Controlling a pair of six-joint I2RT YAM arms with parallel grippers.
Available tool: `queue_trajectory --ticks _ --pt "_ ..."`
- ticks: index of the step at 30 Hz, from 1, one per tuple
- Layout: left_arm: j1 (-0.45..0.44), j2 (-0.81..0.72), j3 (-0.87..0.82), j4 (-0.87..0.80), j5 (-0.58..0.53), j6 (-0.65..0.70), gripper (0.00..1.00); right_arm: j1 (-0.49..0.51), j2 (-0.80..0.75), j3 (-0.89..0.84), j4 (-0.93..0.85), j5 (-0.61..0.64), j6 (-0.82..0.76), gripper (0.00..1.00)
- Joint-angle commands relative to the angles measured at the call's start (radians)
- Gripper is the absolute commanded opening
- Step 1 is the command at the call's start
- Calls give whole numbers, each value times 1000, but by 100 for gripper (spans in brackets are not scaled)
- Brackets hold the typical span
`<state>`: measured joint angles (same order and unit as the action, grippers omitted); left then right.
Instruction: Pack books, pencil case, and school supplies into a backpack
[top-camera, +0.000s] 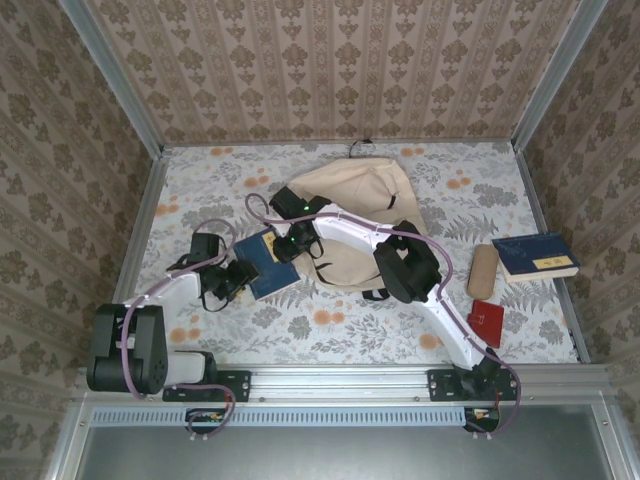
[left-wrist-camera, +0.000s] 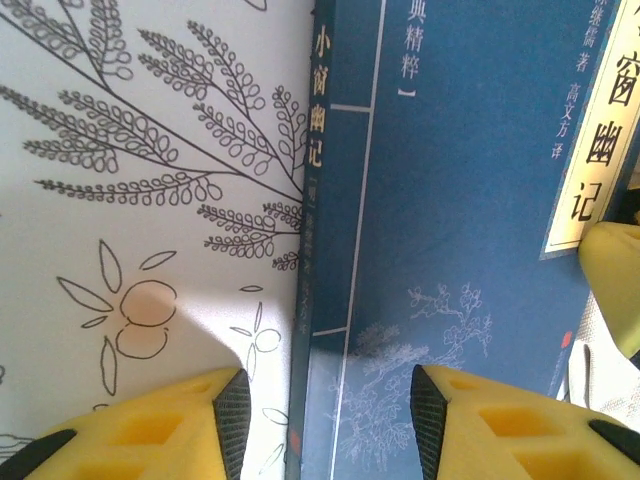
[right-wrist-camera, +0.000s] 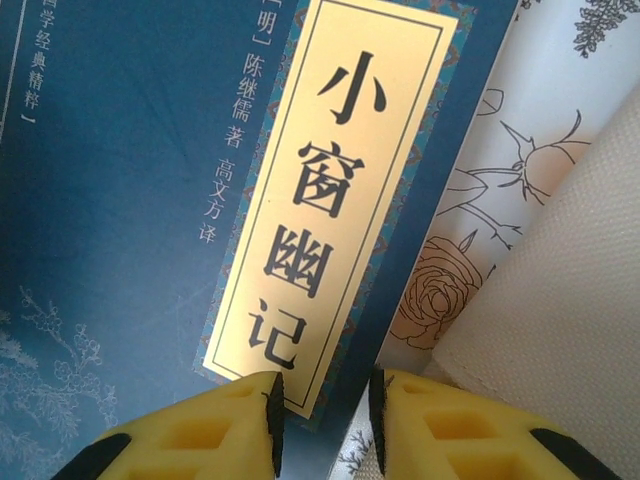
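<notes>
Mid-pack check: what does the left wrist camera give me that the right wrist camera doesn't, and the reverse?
Left wrist: the navy book seen from its lettered spine, with the left gripper astride that edge, over tablecloth printed with fern sprigs and fruit.
Right wrist: the beige backpack fabric near the book's opposite edge, a rose print between them, and the right gripper astride that edge.
Both: the blue cover, its gold title label and the patterned tablecloth.

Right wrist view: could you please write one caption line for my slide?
Right gripper, jaws slightly apart, straddles the edge of a navy-blue book with a gold title label, beside the beige backpack.
</notes>
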<state>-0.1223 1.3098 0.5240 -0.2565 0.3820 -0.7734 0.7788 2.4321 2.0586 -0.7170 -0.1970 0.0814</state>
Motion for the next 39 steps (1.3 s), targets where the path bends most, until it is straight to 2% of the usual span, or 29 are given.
queue_trajectory --ticks 1,11,20,25,31,35,37,39 --pt "3 25 -6 23 46 12 48 -8 46 21 -75 -4 -35 31" --pt "-36 127 20 144 155 10 48 -40 86 28 -115 -80 -49 28" --pt "-54 92 47 243 215 -30 45 -55 87 9 -104 -116 -42 27" --pt "-55 68 51 312 310 -80 45 -65 69 -12 -82 -148 -21 27" --pt "-55 35 44 337 308 -112 45 -87 37 -46 -40 -222 3 27" --pt "-56 58 48 311 279 -109 43 -90 33 -49 -37 -228 4 27" --pt "-56 78 52 293 268 -107 40 -90 30 -49 -36 -225 9 27" --pt "-54 93 54 282 239 -108 30 -92 21 -52 -36 -219 27 28"
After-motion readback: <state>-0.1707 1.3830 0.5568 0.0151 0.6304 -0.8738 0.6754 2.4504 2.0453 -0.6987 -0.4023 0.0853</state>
